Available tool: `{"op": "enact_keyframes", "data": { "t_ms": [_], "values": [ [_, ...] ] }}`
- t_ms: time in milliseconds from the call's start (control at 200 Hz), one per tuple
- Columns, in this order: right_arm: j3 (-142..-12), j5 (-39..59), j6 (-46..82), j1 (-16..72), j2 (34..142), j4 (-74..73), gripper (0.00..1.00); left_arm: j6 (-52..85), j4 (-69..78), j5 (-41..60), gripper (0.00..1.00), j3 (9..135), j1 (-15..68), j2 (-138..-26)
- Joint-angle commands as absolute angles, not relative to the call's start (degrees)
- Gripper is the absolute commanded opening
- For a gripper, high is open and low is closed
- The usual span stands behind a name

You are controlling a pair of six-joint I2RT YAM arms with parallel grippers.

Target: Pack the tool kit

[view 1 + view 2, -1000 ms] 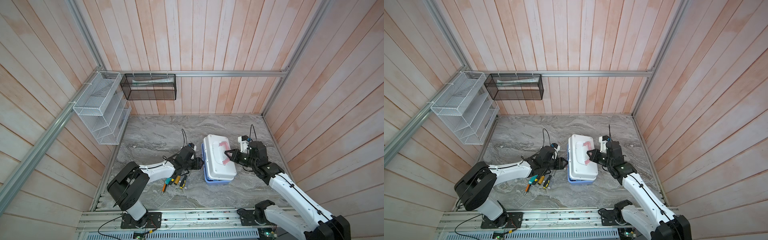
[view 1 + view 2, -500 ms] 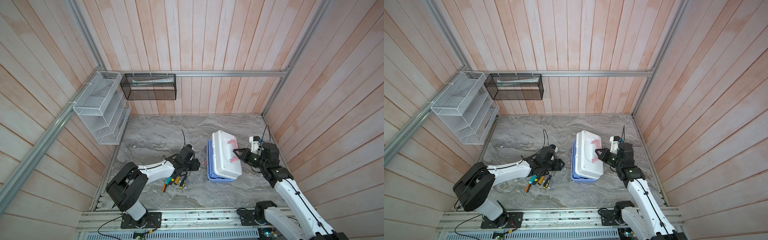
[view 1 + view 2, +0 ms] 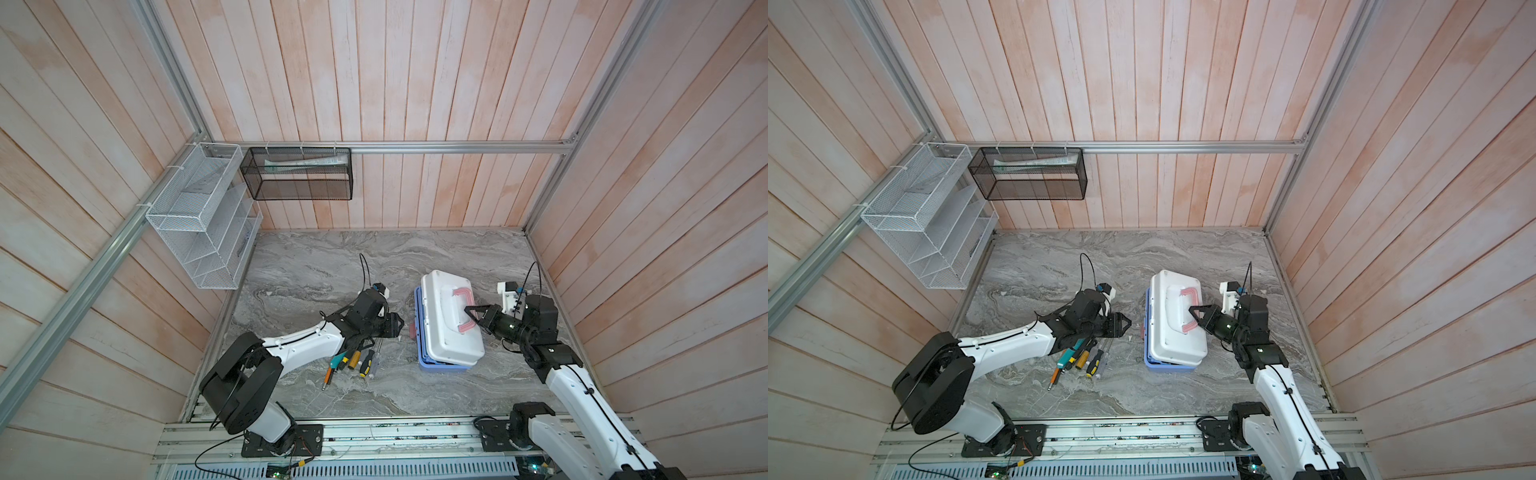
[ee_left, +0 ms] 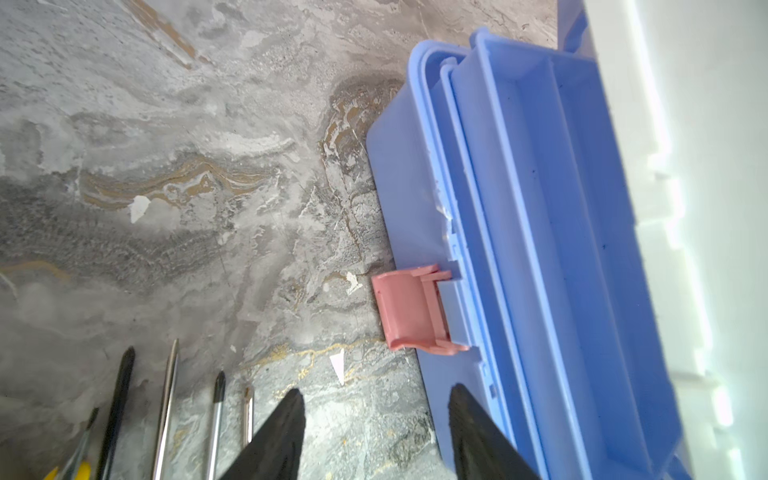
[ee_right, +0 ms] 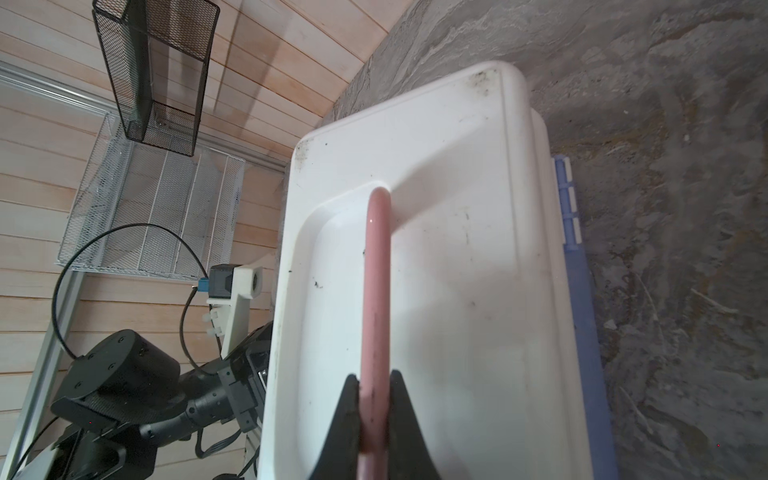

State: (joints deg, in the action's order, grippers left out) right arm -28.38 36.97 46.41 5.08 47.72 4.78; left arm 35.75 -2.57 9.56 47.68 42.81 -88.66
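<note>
Right gripper: the right gripper (image 5: 375, 384) is clenched on the pink C-shaped plastic handle (image 5: 377, 291), pinching its bar from both sides.
Left gripper: the left gripper (image 4: 376, 392) is released, jaws apart with nothing between them, low just left of the case by the pink plastic latch (image 4: 411, 309).
Tool kit: right of centre on the table; the rectangular white plastic lid (image 3: 451, 332) is raised along its left edge above the light blue plastic base (image 4: 415, 187), and the light blue inner tray (image 4: 532, 208) shows bare.
Loose tools: the bunch of small screwdrivers, teal tool and orange stick (image 3: 353, 361) lies left of the case, beside the left arm.
Step, as judged: opening the lid so the tools can go in.
Doing it well: swing the handle in an arc about the right-hand hinge edge, not straight up. The light base may drag, so the free gripper could press its rim beside the latch. The thin bar may slip in the pinch.
Surface: grey veined marble-look tabletop (image 3: 332, 266), flat and probably slippery.
Room: pale wooden plank walls (image 3: 415, 83); white wire mesh basket (image 3: 199, 220) on the left wall, black mesh basket (image 3: 299, 174) on the far wall, both well apart from the work.
</note>
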Motion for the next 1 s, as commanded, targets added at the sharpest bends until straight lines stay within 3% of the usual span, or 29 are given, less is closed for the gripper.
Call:
{"op": "enact_keyframes", "data": {
  "t_ms": [0, 995],
  "values": [
    [-28.15, 40.82, 48.33, 5.00, 46.67, -1.81, 0.00, 34.80, -1.06, 11.16, 0.58, 48.69, 43.94, -90.30],
    [-26.89, 41.39, 48.69, 5.05, 45.35, -1.85, 0.00, 34.37, 1.80, 13.20, 0.58, 51.39, 45.97, -95.48]
  ]
}}
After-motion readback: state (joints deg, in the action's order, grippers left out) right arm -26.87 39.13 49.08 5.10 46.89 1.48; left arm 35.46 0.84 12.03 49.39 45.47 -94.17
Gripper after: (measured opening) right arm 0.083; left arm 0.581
